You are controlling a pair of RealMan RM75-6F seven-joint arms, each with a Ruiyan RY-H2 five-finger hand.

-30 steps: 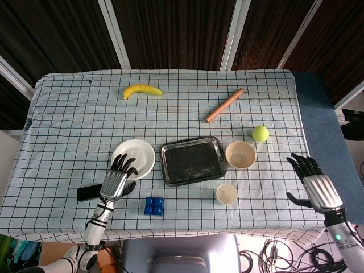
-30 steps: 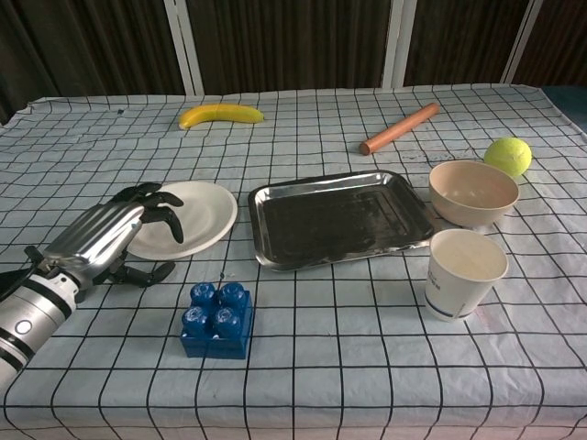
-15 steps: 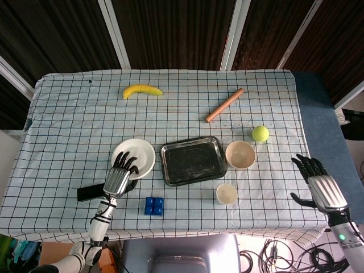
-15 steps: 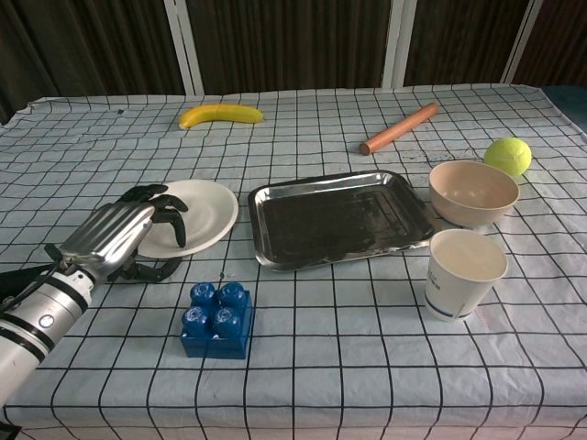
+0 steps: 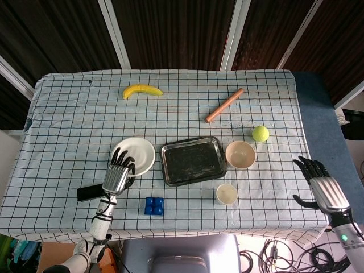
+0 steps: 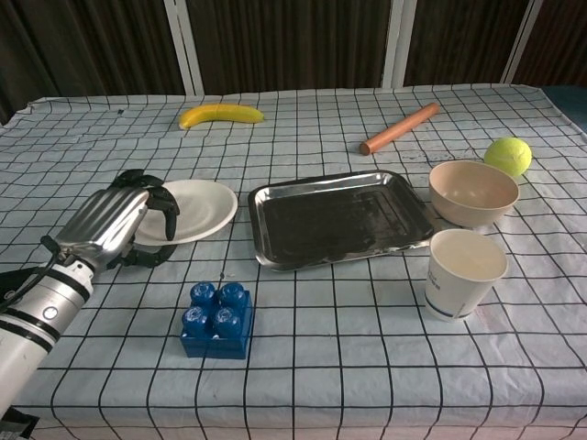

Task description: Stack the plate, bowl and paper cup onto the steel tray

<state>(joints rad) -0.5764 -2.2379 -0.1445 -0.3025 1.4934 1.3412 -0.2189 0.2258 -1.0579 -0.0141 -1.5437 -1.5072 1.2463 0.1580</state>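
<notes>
The white plate (image 5: 139,153) (image 6: 197,206) lies left of the steel tray (image 5: 192,161) (image 6: 335,220). My left hand (image 5: 118,173) (image 6: 115,225) grips the plate's near-left rim, with fingers curled over the edge and the thumb beneath it. A beige bowl (image 5: 240,154) (image 6: 473,192) stands upright just right of the tray. The paper cup (image 5: 226,194) (image 6: 466,272) stands upright in front of the bowl. My right hand (image 5: 321,187) hangs open beyond the table's right edge, holding nothing; only the head view shows it.
A banana (image 5: 142,90) and a wooden stick (image 5: 224,105) lie at the back. A tennis ball (image 5: 260,133) sits behind the bowl. A blue brick (image 5: 153,206) (image 6: 216,318) is near the front edge, and a flat black object (image 5: 89,193) lies beside my left wrist.
My left hand has slid forward onto the plate's rim and its fingers have curled over it. The right hand has barely moved.
</notes>
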